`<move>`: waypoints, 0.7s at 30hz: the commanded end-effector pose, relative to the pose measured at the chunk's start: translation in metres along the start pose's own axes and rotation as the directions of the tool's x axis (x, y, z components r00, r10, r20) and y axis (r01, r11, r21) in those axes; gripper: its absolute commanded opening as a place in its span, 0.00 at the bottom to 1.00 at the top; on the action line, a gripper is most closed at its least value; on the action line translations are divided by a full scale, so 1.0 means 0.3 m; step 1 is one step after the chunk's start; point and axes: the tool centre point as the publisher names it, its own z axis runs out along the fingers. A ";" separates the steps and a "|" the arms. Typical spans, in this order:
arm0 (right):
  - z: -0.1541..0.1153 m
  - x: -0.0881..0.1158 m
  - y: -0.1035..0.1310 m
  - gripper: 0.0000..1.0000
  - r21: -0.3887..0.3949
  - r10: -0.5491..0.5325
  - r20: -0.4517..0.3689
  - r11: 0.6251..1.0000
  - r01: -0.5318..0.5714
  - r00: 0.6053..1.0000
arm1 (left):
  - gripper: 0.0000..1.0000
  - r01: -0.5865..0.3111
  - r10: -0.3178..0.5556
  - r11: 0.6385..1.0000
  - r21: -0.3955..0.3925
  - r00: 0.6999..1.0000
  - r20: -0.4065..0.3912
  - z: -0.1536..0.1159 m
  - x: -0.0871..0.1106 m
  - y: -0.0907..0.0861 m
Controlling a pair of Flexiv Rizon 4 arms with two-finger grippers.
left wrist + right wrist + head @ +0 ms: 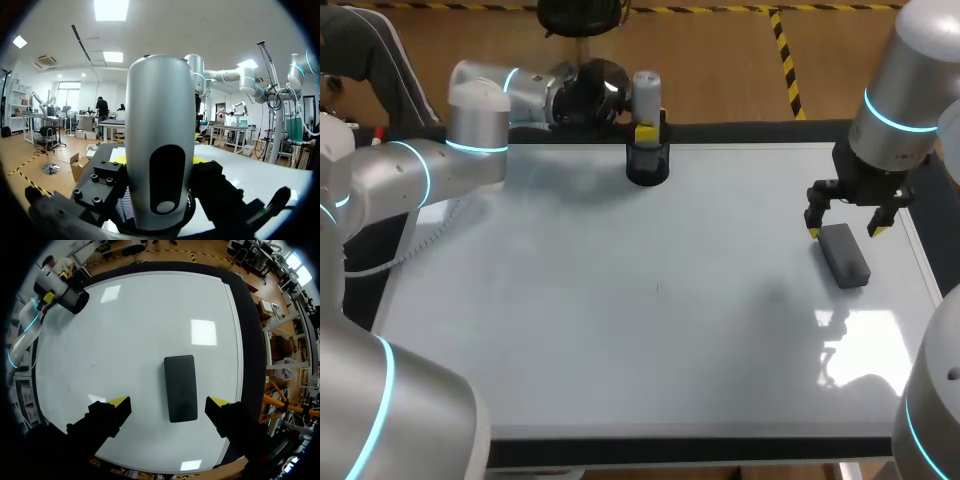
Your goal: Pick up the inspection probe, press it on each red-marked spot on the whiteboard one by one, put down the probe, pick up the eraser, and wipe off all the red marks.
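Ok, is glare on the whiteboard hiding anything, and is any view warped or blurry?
Head view: a bright glare patch washes out the whiteboard at its near right, clear of the eraser. Right wrist view: square lamp reflections on the board, its edges bowed by the fisheye, the eraser sharp. Left wrist view: the probe stands large in the middle of the frame, bulged by closeness.
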 end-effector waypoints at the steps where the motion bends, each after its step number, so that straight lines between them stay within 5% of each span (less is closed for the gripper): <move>1: -0.003 -0.003 -0.003 1.00 -0.001 -0.001 -0.001 1.000 0.001 1.000 | 0.02 0.009 -0.009 1.000 0.004 1.000 -0.004 -0.005 -0.030 0.010; 17: -0.003 -0.003 -0.003 1.00 -0.001 -0.001 -0.001 1.000 0.001 1.000 | 0.30 0.001 -0.001 1.000 0.000 1.000 -0.001 -0.003 -0.033 -0.012; 21: -0.003 -0.003 -0.003 1.00 -0.001 -0.001 -0.001 1.000 0.001 1.000 | 0.44 0.003 -0.003 1.000 -0.001 1.000 0.000 -0.003 -0.033 -0.013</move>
